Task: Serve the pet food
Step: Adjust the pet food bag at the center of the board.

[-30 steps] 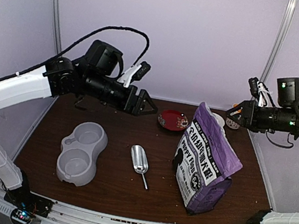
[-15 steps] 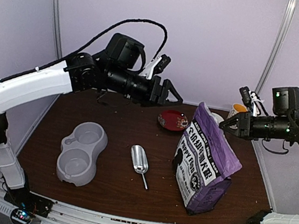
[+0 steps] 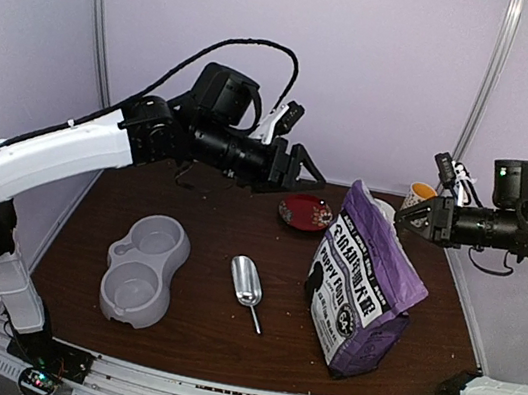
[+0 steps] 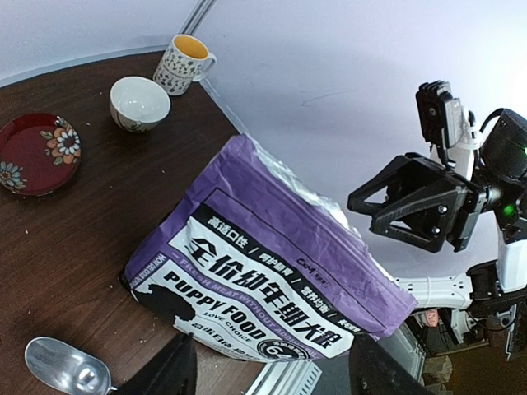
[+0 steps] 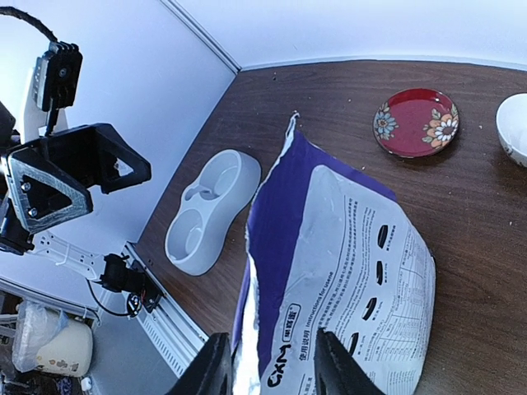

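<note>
Hovering above the far edge of the table, the left gripper hangs in the air with its jaws spread and nothing between them, pointing toward the right side. The right gripper faces it from over the table's right edge, level with the top of a purple bag; its jaws stand parted too, and they hold nothing.

The bag, printed with the words PUPPY FOOD, stands upright near the front-right corner of the table and leans a little to the right. Its top edge is ragged, with pale lining showing (the right wrist view looks at that edge from a slant). The pet food itself cannot be seen in any view; what lies inside the bag is hidden.

A grey double pet bowl sits near the left edge, both wells bare. Between the bowl and the bag lies a metal scoop, bowl end toward the far edge and handle toward the front edge, touching neither neighbour. A red flowered plate rests at the middle of the far edge, below the left gripper. A white bowl and a patterned mug stand in the far-right corner, the mug nearer the wall.
</note>
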